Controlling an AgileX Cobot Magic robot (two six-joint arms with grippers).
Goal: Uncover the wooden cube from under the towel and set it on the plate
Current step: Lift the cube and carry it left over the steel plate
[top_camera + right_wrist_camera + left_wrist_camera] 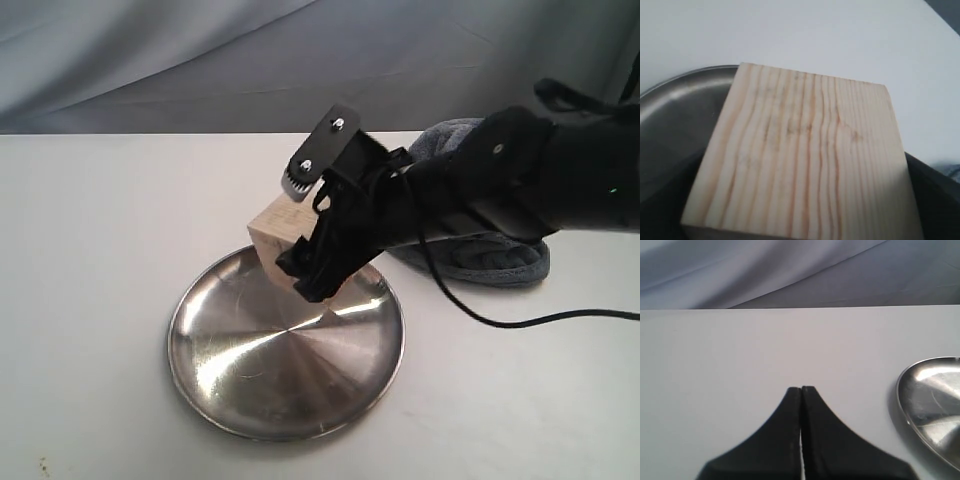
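The pale wooden cube (274,232) is held tilted over the far part of the shiny steel plate (270,375), with my right gripper (302,232) shut on it from the right. In the right wrist view the cube's grained face (805,155) fills the picture, with the plate (680,105) behind it and dark fingers (935,200) at its sides. I cannot tell whether the cube's lower corner touches the plate. The dark blue-grey towel (505,262) lies bunched behind the right arm. My left gripper (801,390) is shut and empty over bare table, left of the plate's rim (930,405).
A white table (90,260) carries everything, and a grey cloth backdrop (200,60) hangs behind its far edge. A black cable (520,322) trails from the right arm across the table on the right.
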